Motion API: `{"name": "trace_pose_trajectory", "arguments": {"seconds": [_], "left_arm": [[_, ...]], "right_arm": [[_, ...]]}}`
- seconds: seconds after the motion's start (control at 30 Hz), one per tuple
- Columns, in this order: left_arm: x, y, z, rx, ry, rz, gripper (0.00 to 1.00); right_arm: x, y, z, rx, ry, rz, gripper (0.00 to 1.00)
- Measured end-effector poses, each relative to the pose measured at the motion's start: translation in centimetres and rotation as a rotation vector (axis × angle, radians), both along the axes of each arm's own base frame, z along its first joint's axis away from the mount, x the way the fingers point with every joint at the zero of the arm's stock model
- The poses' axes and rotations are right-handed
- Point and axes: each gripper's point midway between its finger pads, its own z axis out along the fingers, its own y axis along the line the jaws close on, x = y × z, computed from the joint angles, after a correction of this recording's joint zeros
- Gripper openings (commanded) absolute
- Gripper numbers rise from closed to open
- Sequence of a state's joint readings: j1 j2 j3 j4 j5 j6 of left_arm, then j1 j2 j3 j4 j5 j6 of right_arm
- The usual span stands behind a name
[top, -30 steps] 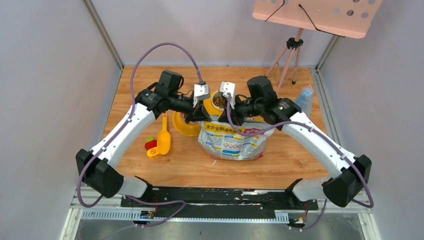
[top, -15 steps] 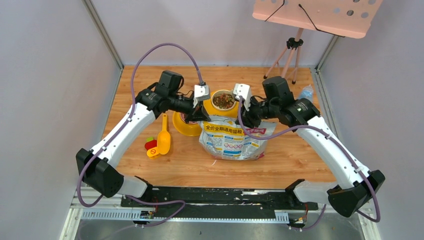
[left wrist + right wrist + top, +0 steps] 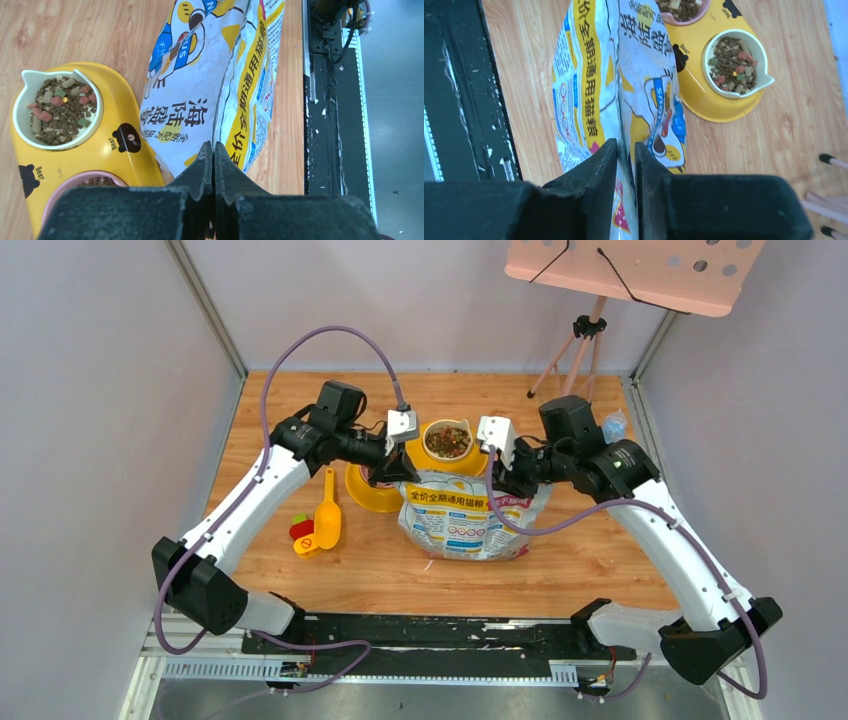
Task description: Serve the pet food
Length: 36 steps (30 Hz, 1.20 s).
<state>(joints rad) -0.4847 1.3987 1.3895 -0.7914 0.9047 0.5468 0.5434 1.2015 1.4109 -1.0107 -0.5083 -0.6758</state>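
Left wrist: white bowl (image 3: 31, 78) holds pet food (image 3: 57, 115); left jaws pinch bag (image 3: 195, 95), right jaws ajar

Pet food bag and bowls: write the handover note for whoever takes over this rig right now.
Left gripper: shut on the bag's top edge.
Right gripper: jaws slightly apart around the same edge; grip unclear.
Pet food: fills the white bowl of the yellow feeder; the pink bowl holds some too.
Yellow scoop: lies on the table left of the feeder, untouched.
Done: both bowls look served.
Left: probably settle and release the bag, standing upright in front of the feeder.
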Motion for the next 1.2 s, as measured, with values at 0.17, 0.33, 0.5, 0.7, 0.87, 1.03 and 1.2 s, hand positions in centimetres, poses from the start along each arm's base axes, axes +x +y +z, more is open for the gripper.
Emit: {"name": "trace_pose_trajectory", "arguments": {"seconds": [0.17,0.33,0.5,0.7,0.87,1.03,1.2], "left_arm": [[0.1,0.2,0.0,0.004,-0.004,-0.004,0.00],[-0.1,0.2,0.1,0.006,-0.013,-0.023,0.00],[0.0,0.5,-0.3,0.025,-0.016,-0.017,0.00],[0.0,0.5,-0.2,0.025,-0.030,-0.025,0.00],[0.2,0.6,-0.3,0.032,-0.043,-0.025,0.00],[0.2,0.6,-0.1,0.026,-0.060,-0.037,0.00],[0.2,0.5,-0.1,0.026,-0.064,-0.040,0.02]], "right_arm": [[-0.4,-1.4,0.2,-0.037,-0.028,-0.004,0.00],[-0.6,-1.6,0.2,-0.046,-0.034,0.016,0.28],[-0.3,-4.1,-0.4,-0.113,-0.015,-0.041,0.00],[-0.1,-5.2,-0.6,-0.129,0.046,-0.030,0.22],[0.0,-8.2,-0.4,-0.175,0.063,-0.085,0.00],[0.1,-8.6,-0.2,-0.156,0.127,-0.055,0.00],[0.0,-8.7,-0.1,-0.144,0.145,-0.041,0.00]]}}
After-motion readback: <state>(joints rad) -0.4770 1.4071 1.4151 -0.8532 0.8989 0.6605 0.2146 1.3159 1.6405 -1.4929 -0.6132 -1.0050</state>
